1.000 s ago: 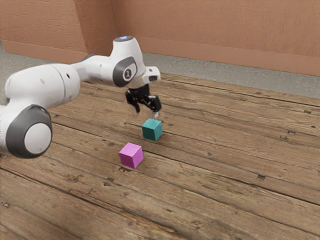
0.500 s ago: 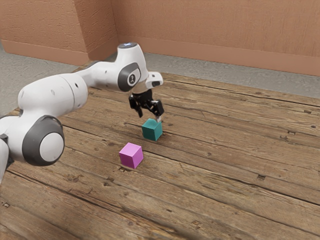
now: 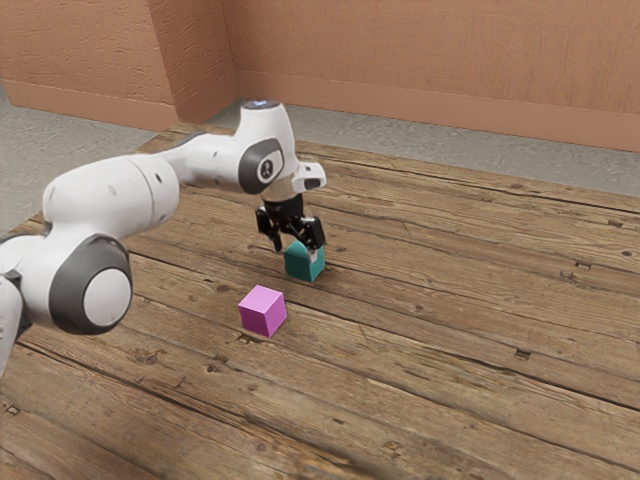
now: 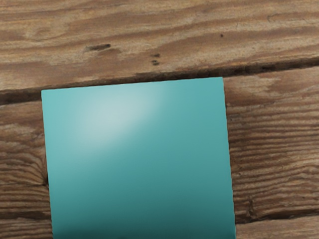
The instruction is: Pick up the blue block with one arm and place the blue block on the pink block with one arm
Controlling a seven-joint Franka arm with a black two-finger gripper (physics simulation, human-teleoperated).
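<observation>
Rough-grained wood planks (image 3: 450,300); glossy teal cube (image 3: 305,264) beneath claw (image 3: 292,241).

The white arm (image 3: 130,195) is reaching in from the exterior view's left, with its big grey-capped joint (image 3: 85,290) sitting low at the near side and the forearm running out toward the right. The wrist (image 3: 262,160) is bending over and pointing straight down. The black gripper (image 3: 293,238) is hanging beneath it, with its two fingers (image 3: 313,235) standing apart, spread wide.
</observation>
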